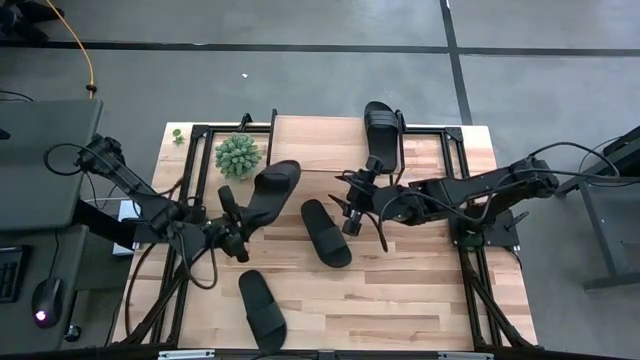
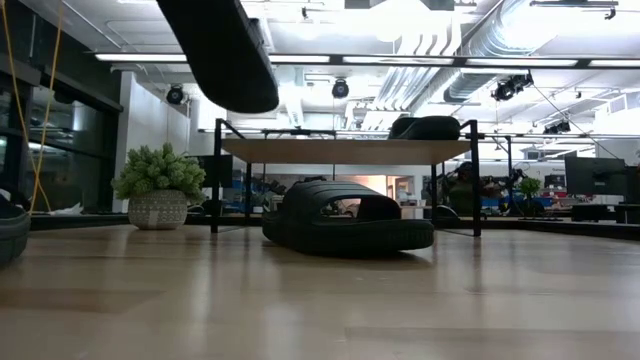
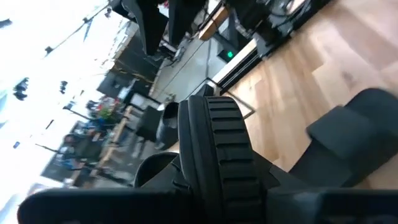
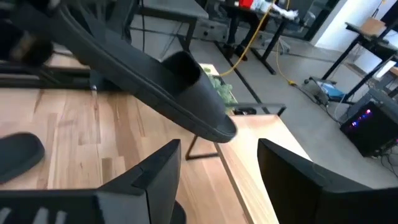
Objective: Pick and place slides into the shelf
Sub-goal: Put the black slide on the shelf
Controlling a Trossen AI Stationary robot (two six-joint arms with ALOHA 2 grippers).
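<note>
A black slide (image 1: 270, 190) hangs in the air over the table's left middle, with my left gripper (image 1: 235, 238) shut on it. It also shows at the top of the low view as the raised slide (image 2: 220, 50). Beside it to the right, my right gripper (image 1: 348, 212) is open with nothing between its fingers (image 4: 155, 177). A second slide (image 1: 325, 232) lies flat mid-table, and a third slide (image 1: 262, 310) lies by the near edge. The shelf (image 1: 320, 140) stands at the far side, with another slide (image 1: 383, 130) lying on its top. My left gripper holds the raised slide by its near-left end (image 1: 245, 218), where the ribbed sole (image 3: 217, 149) runs back between the fingers. The gripper's own body hides the exact place of contact. The fingers come almost level from the table's left, along the slide. The slide is lifted clear, its free end (image 4: 217, 127) pointing toward the shelf.
A potted green plant (image 1: 238, 155) stands left of the shelf at the far side. Black frame rails (image 1: 195, 140) run along the table's edges. Bare wood (image 1: 420, 290) lies at the near right.
</note>
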